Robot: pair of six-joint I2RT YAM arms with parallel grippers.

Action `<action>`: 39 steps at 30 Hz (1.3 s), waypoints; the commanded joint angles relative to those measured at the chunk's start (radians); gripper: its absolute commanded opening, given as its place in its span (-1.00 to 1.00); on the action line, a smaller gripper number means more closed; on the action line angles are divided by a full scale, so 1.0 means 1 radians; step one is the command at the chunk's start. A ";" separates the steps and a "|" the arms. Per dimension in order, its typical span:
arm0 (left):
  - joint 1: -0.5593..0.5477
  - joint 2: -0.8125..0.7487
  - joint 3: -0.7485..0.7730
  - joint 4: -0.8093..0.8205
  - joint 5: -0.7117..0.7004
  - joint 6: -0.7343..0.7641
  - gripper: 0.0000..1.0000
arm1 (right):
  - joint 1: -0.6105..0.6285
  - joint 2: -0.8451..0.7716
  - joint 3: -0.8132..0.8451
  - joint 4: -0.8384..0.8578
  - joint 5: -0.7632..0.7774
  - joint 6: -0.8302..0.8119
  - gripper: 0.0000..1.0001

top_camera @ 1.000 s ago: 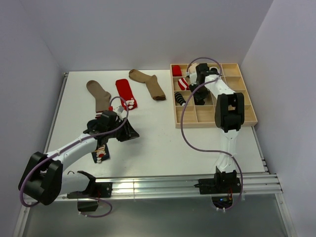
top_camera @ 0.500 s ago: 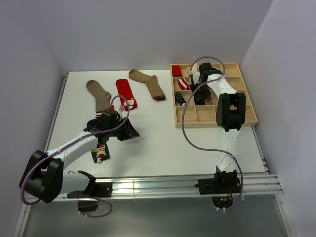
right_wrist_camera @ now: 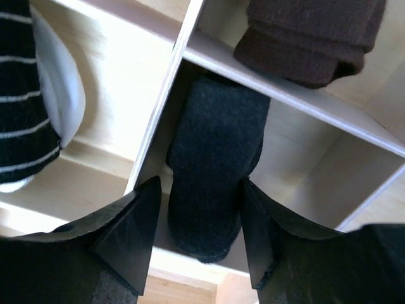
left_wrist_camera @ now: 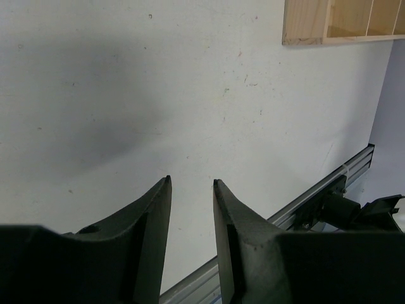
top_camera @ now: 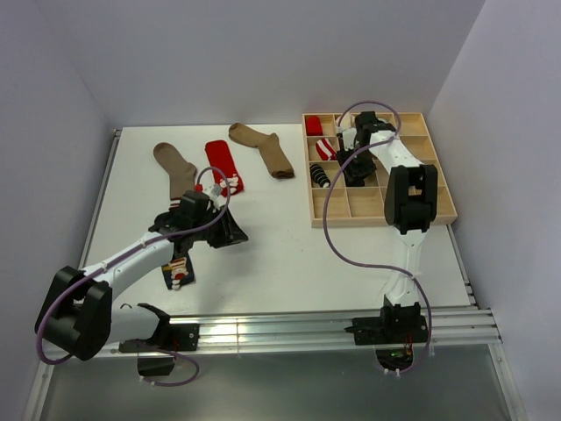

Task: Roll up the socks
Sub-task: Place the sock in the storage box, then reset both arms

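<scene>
Your right gripper (right_wrist_camera: 199,190) hung over the wooden tray (right_wrist_camera: 183,47) with its jaws spread wide. The plain black sock (right_wrist_camera: 215,164) lay rolled between its two fingers (right_wrist_camera: 126,237), down in the compartment directly beneath them. Whether the fingers pressed its sides could not be told; the sock showed no squeeze. In the compartment to the left of that gripper sat the black striped sock (right_wrist_camera: 25,114), its white toe turned toward the fingers. Past the fingertips and to the right, a dark brown sock (right_wrist_camera: 310,31) filled the next compartment.

Your left gripper (left_wrist_camera: 192,182) hovered over the bare table (left_wrist_camera: 190,76) with its jaws a narrow gap apart and nothing between them. A corner of the tray showed far ahead of it, to the right. From above, a tan sock (top_camera: 175,168), a red sock (top_camera: 219,162) and a second tan sock (top_camera: 261,147) lay flat beyond that gripper. A small dark patterned sock (top_camera: 179,272) lay behind it, under the forearm.
</scene>
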 commanded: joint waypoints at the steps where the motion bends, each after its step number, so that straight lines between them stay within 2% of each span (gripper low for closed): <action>1: 0.002 0.002 0.043 0.004 -0.012 0.020 -0.24 | -0.008 -0.090 0.032 -0.034 -0.020 -0.018 0.21; 19: 0.002 -0.005 0.089 -0.024 -0.073 0.017 -0.21 | -0.019 -0.119 0.137 -0.108 -0.042 -0.024 0.28; 31: 0.043 -0.171 0.029 -0.151 -0.433 -0.157 -0.12 | -0.023 -0.191 0.153 -0.113 -0.088 -0.014 0.29; 39: 0.091 -0.278 -0.032 -0.185 -0.497 -0.199 -0.10 | -0.029 -0.245 0.144 -0.125 -0.123 -0.021 0.29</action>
